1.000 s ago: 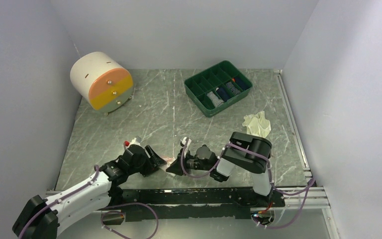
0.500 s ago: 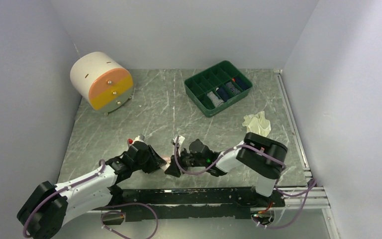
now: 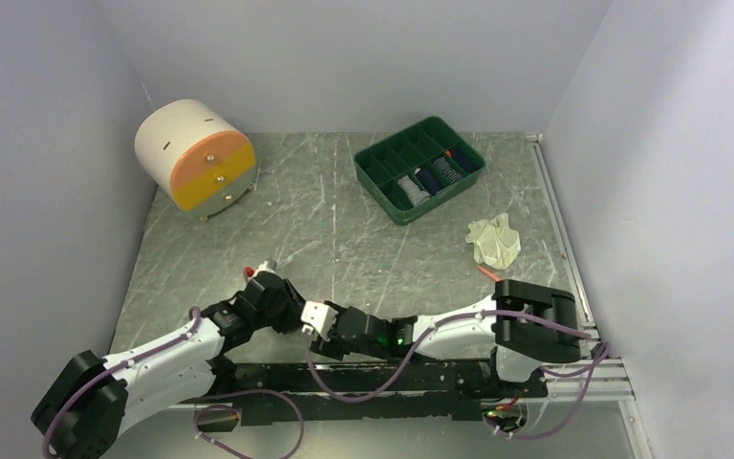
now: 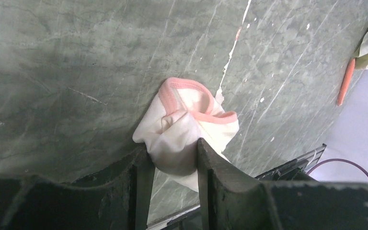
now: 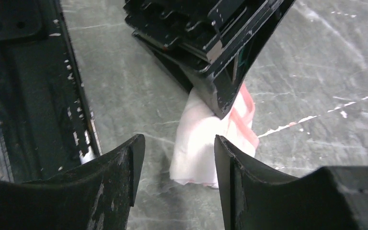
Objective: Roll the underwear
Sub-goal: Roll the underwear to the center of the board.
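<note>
CHANGE right end effector [image 5: 177,143] has opened, empty | left end effector [image 4: 172,148] has pinched shut on the pink-trimmed underwear [image 4: 187,120] | AT surface's [image 3: 344,210] near edge, left of middle | MEANS left alone likely keeps the roll together

Looking down past the right gripper [image 5: 178,148] — its two black fingers are spread apart at the bottom of the shot, not pinching anything. Just past the gap sits the underwear [image 5: 196,139], a scrunched white bundle with a pink band showing on its right side, lying on the green marbled table [image 5: 316,62]. The left gripper [image 5: 215,96] hangs in from the top edge with a dark fingertip planted right on the upper part of the bundle — can't tell from here how its jaws stand. A black metal rail [image 5: 28,96] runs down the left.
</note>
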